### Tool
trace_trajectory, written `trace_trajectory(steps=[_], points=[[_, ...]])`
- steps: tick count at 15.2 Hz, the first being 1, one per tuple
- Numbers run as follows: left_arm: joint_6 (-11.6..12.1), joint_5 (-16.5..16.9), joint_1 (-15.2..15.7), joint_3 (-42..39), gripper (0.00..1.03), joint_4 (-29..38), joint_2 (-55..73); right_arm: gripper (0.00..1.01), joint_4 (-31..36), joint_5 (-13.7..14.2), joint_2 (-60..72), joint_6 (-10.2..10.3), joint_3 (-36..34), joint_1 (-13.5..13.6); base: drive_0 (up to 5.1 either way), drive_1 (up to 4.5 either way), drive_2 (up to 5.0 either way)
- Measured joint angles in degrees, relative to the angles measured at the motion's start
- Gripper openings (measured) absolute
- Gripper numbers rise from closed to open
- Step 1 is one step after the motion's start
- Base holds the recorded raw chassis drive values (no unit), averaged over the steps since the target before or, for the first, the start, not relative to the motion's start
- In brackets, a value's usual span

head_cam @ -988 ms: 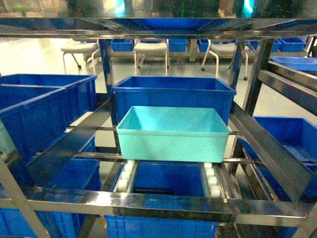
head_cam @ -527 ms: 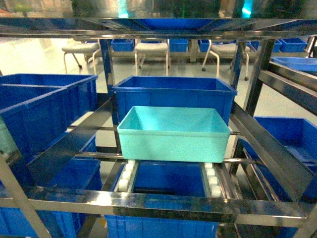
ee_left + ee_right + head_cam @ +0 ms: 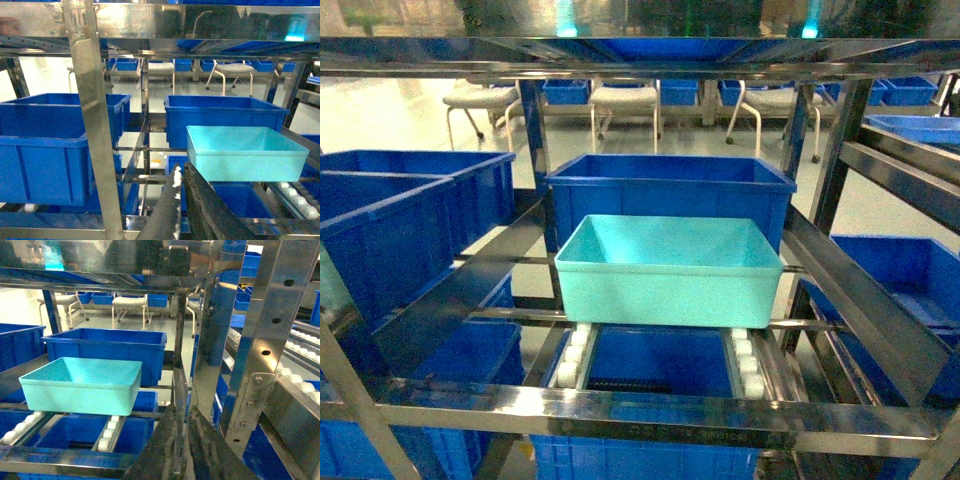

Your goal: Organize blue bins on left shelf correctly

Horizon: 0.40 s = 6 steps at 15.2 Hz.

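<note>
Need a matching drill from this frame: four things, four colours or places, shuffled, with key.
Things:
1. smooth turquoise plastic tub
2. dark blue ribbed plastic crate right behind it
3. small plastic rollers on the steel rack's track
4. metal-legged chairs

Descriptions:
A. white
B. on the floor beyond the rack
C. light cyan, nearest on the middle lane
D. royal blue

Pairs: 1-C, 2-D, 3-A, 4-B

Both grippers out of head view; wrist views cut them at bottom edge, jaws' gap unreadable.
</note>
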Motion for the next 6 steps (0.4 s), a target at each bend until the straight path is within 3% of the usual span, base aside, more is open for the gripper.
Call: trace_trajectory(steps=[6], points=[[0.0,0.0,0.0,0.0,0.81,0.0,0.0,0.82,0.0,0.0,0.0,0.0,0.0,0.0,0.0,0.00,0.0]])
